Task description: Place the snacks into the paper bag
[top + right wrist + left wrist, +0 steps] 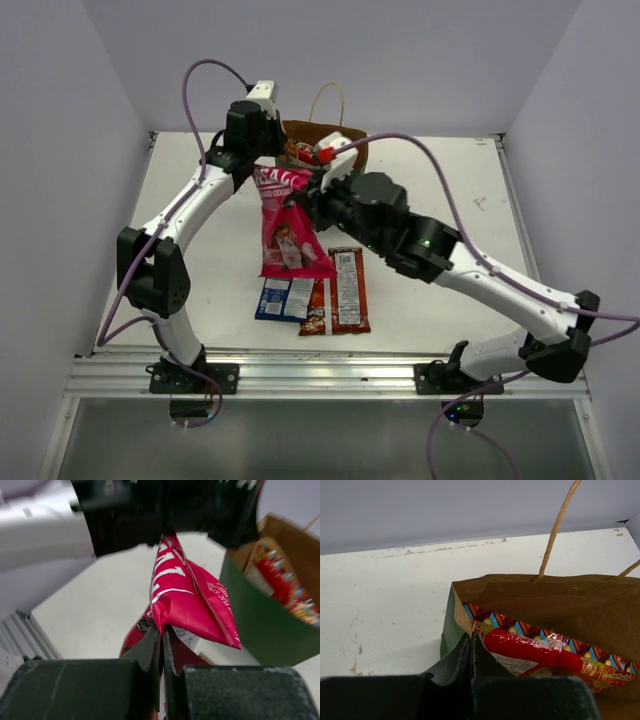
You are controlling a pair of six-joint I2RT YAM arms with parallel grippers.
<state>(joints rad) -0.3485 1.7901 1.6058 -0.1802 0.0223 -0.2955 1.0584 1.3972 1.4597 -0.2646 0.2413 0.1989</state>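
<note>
**Speaker 1:** Where is the pink crisp packet point(287, 225)?

**Speaker 2:** Mid-table, hanging tilted. The left gripper point(262, 152), fully closed, is at the paper bag's rim. The right gripper point(163, 630), also clamped tight, nips the packet's upper corner, probably to steady the floppy, creased foil before bagging.

**Speaker 1:** And the paper bag point(545, 587)?

**Speaker 2:** At one o'clock from the packet, upright. It is stiff green paper, brown inside, with twisted tan handles. A glossy red candy bag point(530, 652) lies inside.

**Speaker 1:** Anything left out?

**Speaker 2:** At six o'clock, flat on the white table point(200, 220), a small blue packet point(283, 298) and an orange-red packet point(345, 290) lie side by side.
</note>
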